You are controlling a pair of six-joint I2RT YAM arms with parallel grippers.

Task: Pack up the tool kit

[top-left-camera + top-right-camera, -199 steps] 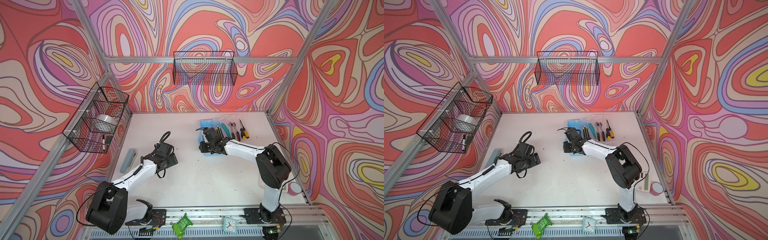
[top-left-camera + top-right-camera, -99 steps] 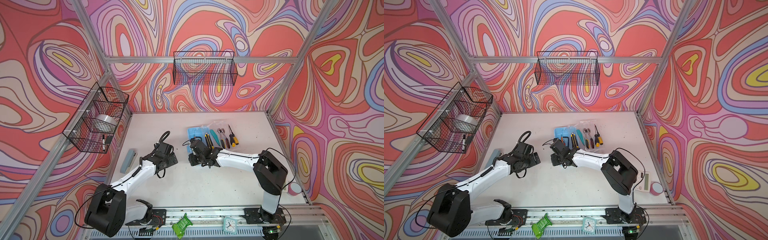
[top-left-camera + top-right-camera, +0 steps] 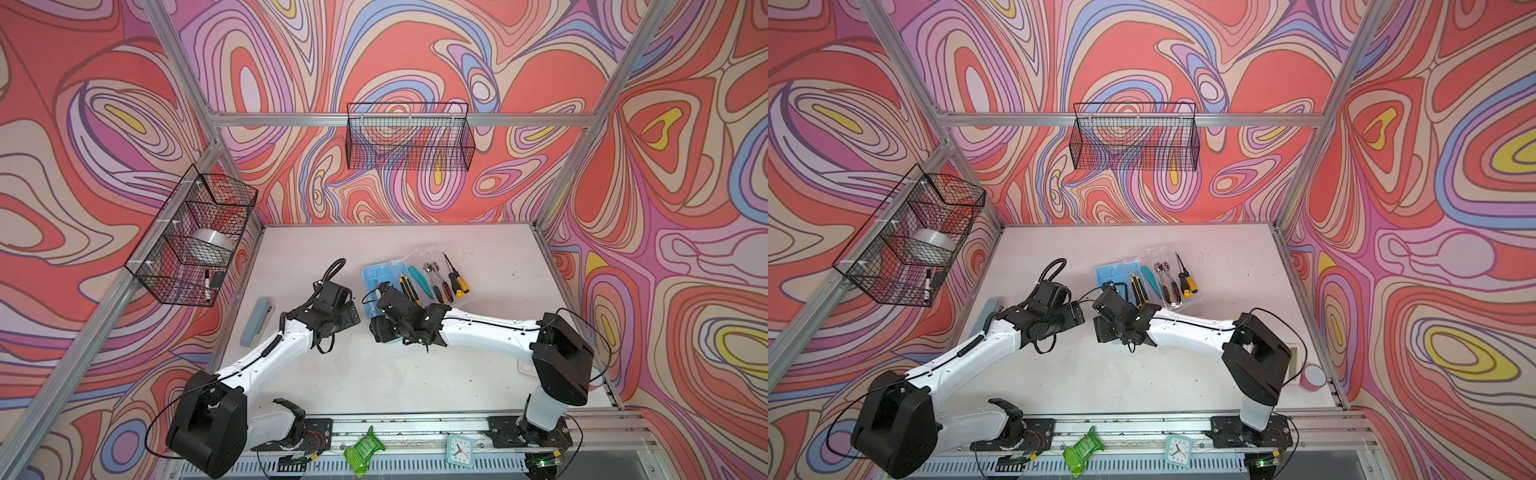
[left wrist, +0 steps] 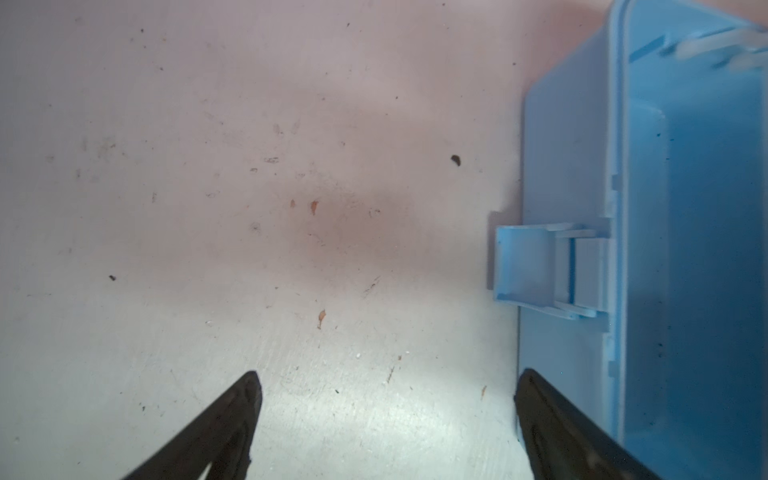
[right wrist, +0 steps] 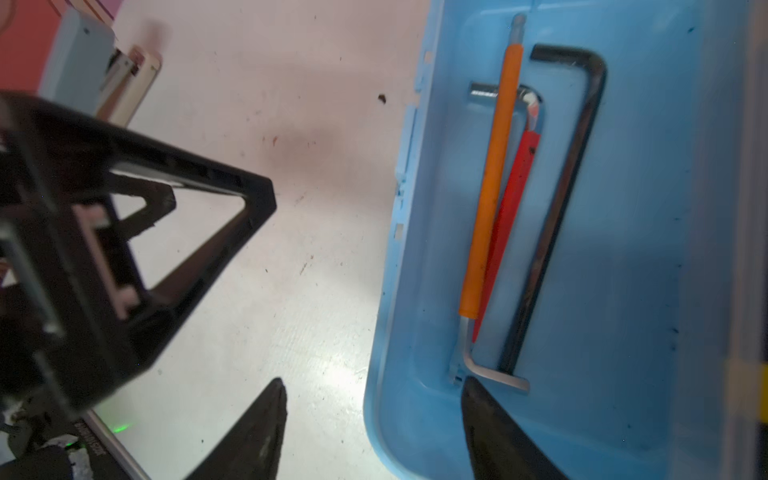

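The blue box [image 3: 371, 277] lies open toward the back of the table [image 3: 374, 365], three hex keys [image 5: 557, 208] lying along one wall inside it, and the clear tray [image 3: 424, 254] just beside it on the right carries knives [image 3: 409, 286], ratchets [image 3: 436, 284] and screwdrivers [image 3: 455, 274]. The right gripper [image 5: 374, 384] stands with jaws apart astride the box's wall, one finger inside by the keys and one over the table, gripping nothing. The left gripper [image 4: 388, 374], jaws wide and holding nothing, hovers over the table just left of the box, one finger beside the wall near its latch [image 4: 536, 266]
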